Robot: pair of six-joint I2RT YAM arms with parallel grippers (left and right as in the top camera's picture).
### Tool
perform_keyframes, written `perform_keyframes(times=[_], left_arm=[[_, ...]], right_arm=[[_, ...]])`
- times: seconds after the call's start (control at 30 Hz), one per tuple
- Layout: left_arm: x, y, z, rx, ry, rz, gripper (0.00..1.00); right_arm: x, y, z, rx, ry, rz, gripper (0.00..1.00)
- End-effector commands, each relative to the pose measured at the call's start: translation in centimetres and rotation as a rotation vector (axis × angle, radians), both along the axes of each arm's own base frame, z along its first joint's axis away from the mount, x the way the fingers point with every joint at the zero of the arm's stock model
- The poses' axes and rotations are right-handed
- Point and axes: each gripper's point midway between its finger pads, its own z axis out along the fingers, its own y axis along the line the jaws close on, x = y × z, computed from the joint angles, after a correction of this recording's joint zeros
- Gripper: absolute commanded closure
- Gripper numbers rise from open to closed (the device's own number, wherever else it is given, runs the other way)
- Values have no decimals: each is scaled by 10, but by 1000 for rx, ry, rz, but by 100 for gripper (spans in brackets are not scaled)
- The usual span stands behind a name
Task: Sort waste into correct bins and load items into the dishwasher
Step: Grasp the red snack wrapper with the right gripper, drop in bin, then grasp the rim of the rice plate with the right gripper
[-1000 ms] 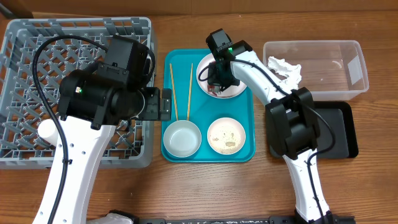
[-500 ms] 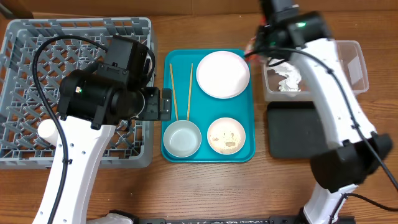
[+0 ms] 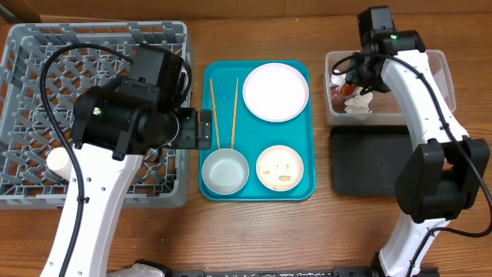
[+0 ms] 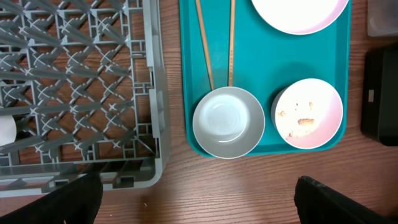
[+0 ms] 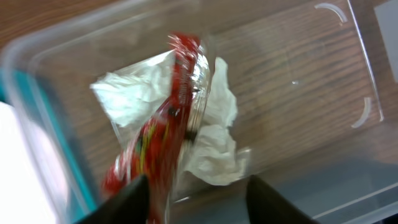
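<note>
Just above the clear tub (image 3: 419, 77), right fingers (image 5: 134, 202) stand parted with the red wrapper (image 5: 174, 106) between; left fingers (image 4: 50, 205) gape wide, empty.

A brown wooden table (image 3: 254, 231) with lengthwise grain fills the overhead view and carries four things directly on its top. A large grey lattice dish rack (image 3: 23, 46) takes up the left side of the frame, and just beside it, in the centre, lies a teal tray (image 3: 254, 135). At the upper right sits a clear tub (image 3: 434, 58), with a flat black tray (image 3: 369, 161) right below it at the right of the frame.
</note>
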Motion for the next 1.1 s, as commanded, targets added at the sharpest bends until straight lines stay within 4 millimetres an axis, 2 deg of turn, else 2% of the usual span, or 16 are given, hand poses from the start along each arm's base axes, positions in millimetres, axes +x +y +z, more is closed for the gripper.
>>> perform_keyframes(times=[0.0,0.13,0.17,0.2,0.27,0.3,0.4,0.47,0.53,0.63,0.67,0.7,0.77,0.83,0.93,1.07], left_arm=[[1,2,7,-2,-23,13,0],[1,2,7,-2,-23,13,0],[1,2,7,-2,-23,13,0],[1,2,7,-2,-23,13,0],[1,2,7,-2,-23,13,0],[1,2,7,-2,-23,13,0],[1,2,7,-2,-24,13,0],[1,2,7,-2,-24,13,0],[1,2,7,-2,-24,13,0],[2,1,7,-4,-30,13,0],[2,1,7,-4,-30,13,0],[2,1,7,-4,-30,13,0],[2,1,7,-4,-30,13,0],[2,1,7,-4,-30,13,0],[2,1,7,-4,-30,13,0],[2,1,7,-4,-30,13,0]], right_arm=[[0,3,19,10,-43,10,44],[-4,28,69,79,-162,66,41],[-12,42,95,127,-216,102,42],[-18,50,109,153,-243,123,42],[-39,67,142,198,-297,171,42],[-59,75,161,208,-320,196,41],[-109,91,175,220,-282,243,39],[-139,104,169,225,-228,287,36],[-156,115,158,229,-183,322,35],[-177,132,121,227,-77,357,36],[-183,140,97,233,-27,364,39],[-186,144,88,239,-11,375,41],[-198,165,46,291,54,431,48],[-213,180,15,305,94,483,49],[-231,205,-5,301,104,649,49],[-245,230,-13,274,86,817,49]])
